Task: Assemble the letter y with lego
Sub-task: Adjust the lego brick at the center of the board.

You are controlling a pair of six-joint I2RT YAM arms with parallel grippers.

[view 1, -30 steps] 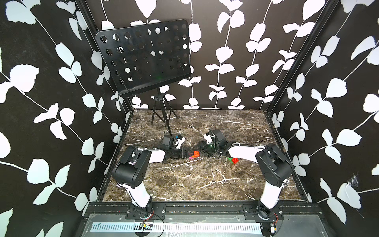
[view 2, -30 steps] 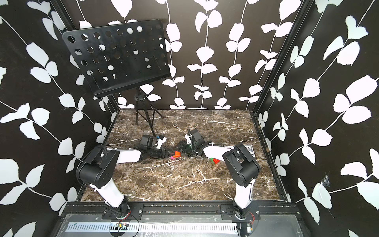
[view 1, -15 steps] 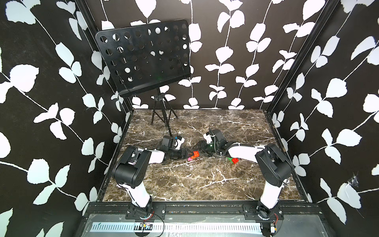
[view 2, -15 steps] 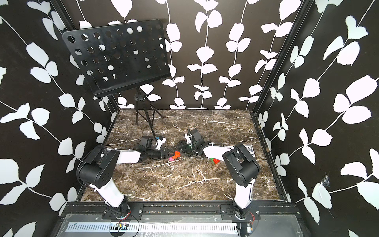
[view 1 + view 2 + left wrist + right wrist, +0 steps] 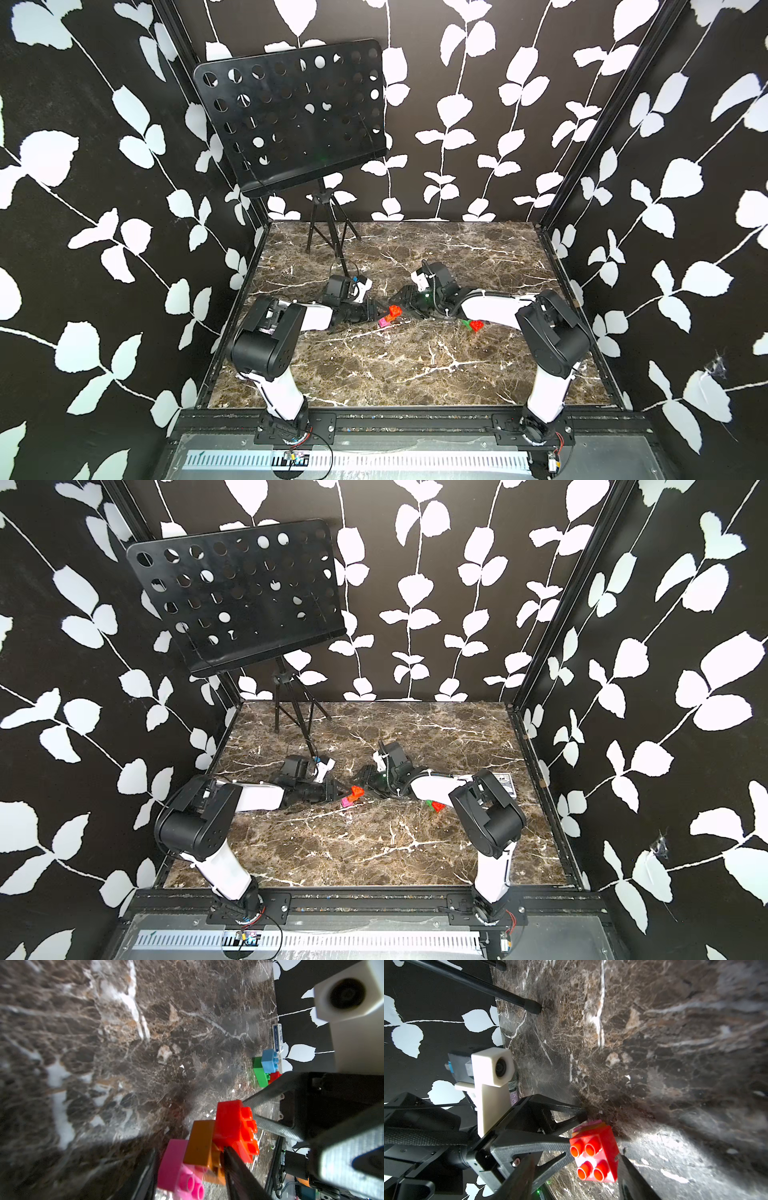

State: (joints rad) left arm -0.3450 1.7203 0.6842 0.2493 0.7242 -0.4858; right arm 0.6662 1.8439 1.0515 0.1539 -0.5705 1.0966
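A short lego stack, pink [image 5: 176, 1169], orange [image 5: 199, 1145] and red [image 5: 234, 1126] bricks joined in a row, sits mid-table in both top views [image 5: 390, 314] [image 5: 352, 796]. My left gripper [image 5: 190, 1150] [image 5: 375, 312] is shut on its pink and orange end. My right gripper [image 5: 578, 1155] [image 5: 406, 306] faces it from the other side. Its jaws stand open around the red end brick [image 5: 593, 1157], one finger close against the brick and the other clear of it. A second cluster, green [image 5: 259, 1073], light blue [image 5: 269, 1060] and red, lies under my right forearm [image 5: 474, 325].
A black music stand [image 5: 291, 120] rises at the back left, its tripod legs [image 5: 328, 239] on the marble table [image 5: 395, 374]. A small card box [image 5: 505, 789] lies by the right wall. Patterned walls close in three sides.
My left gripper's jaws have closed onto the pink and orange end of the stack. The right arm has stayed where it was, but the stack has turned a little, its pink end moving toward the front.
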